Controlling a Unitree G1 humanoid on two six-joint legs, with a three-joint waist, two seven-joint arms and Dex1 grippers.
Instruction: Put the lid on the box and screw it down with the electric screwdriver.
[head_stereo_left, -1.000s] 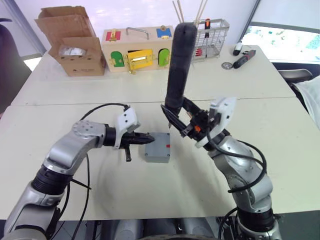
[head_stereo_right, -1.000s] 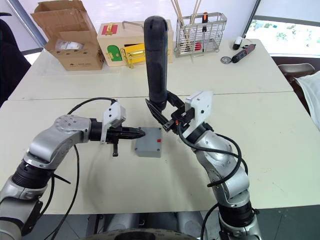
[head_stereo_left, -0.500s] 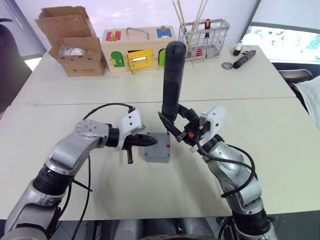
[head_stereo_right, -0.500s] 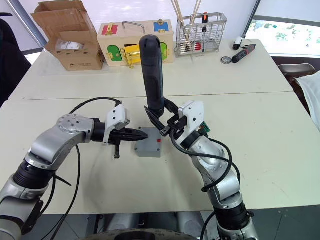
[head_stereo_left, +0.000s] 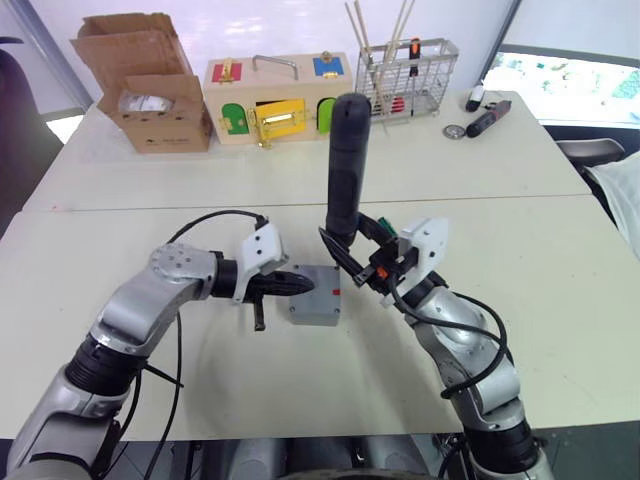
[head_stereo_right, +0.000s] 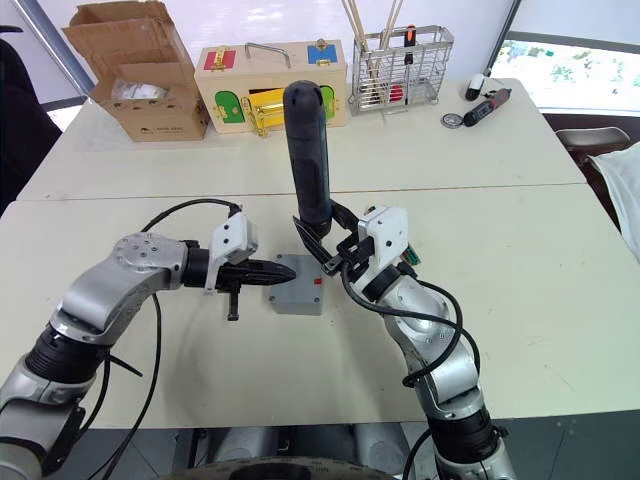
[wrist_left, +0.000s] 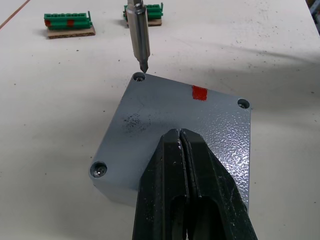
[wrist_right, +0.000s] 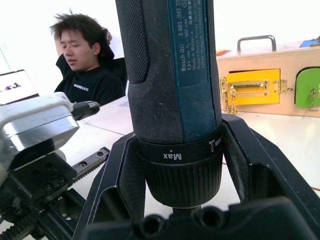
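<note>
The grey box (head_stereo_left: 316, 297) sits mid-table with the lid (wrist_left: 150, 117) lying on top, a red mark (wrist_left: 199, 92) at one edge. My left gripper (head_stereo_left: 300, 283) is shut, and its tips (wrist_left: 180, 134) rest over the lid's surface. My right gripper (head_stereo_left: 347, 250) is shut on the electric screwdriver (head_stereo_left: 347, 165), which stands nearly upright. The metal bit (wrist_left: 139, 40) points down just above a corner screw hole (wrist_left: 139, 77). Another corner (wrist_left: 99, 170) holds a screw.
Along the far table stand a cardboard box (head_stereo_left: 145, 85), a wooden box with coloured doors (head_stereo_left: 275, 98) and a wire basket (head_stereo_left: 408, 72). A black-and-red tool (head_stereo_left: 488, 118) lies far right. Green terminal blocks (wrist_left: 67, 22) lie beyond the box. A person (wrist_right: 85, 60) sits behind.
My right arm has lowered the screwdriver until its bit is over the box's corner. The left gripper has edged slightly further over the lid.
</note>
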